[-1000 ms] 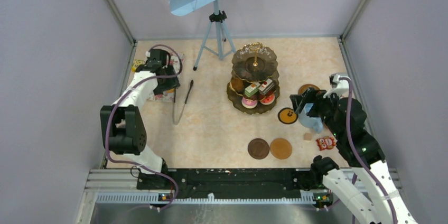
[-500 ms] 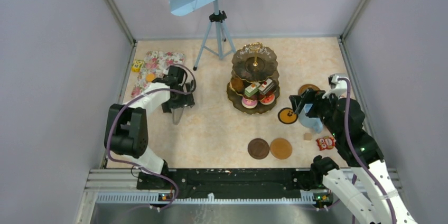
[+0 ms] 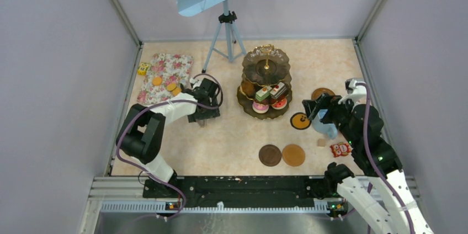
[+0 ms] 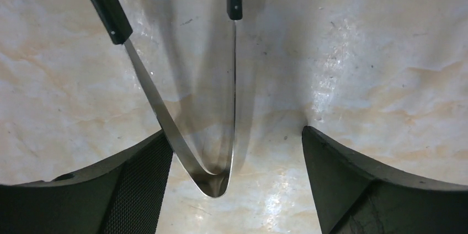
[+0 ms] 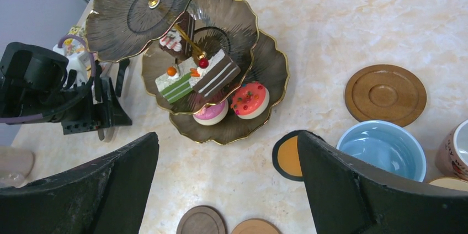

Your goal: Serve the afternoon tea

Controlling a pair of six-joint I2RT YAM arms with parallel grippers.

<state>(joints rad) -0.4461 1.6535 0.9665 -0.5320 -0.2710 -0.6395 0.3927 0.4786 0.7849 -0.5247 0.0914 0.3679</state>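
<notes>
On the table [image 3: 232, 134], three-tier stand [image 3: 265, 83] upright; long axis vertical.

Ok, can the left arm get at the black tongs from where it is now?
Probably yes: the left gripper hangs open right over the tongs, their steel bend between its jaws, and nothing else lies in that gap.

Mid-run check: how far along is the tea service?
Done: several cakes sit on the lower two tiers of the stand. In hand: the left gripper hangs open over the tongs, nothing gripped; the right gripper is open near the blue mug. Left: tarts lie on the floral mat, the top tier is bare, coasters hold no mugs.
</notes>
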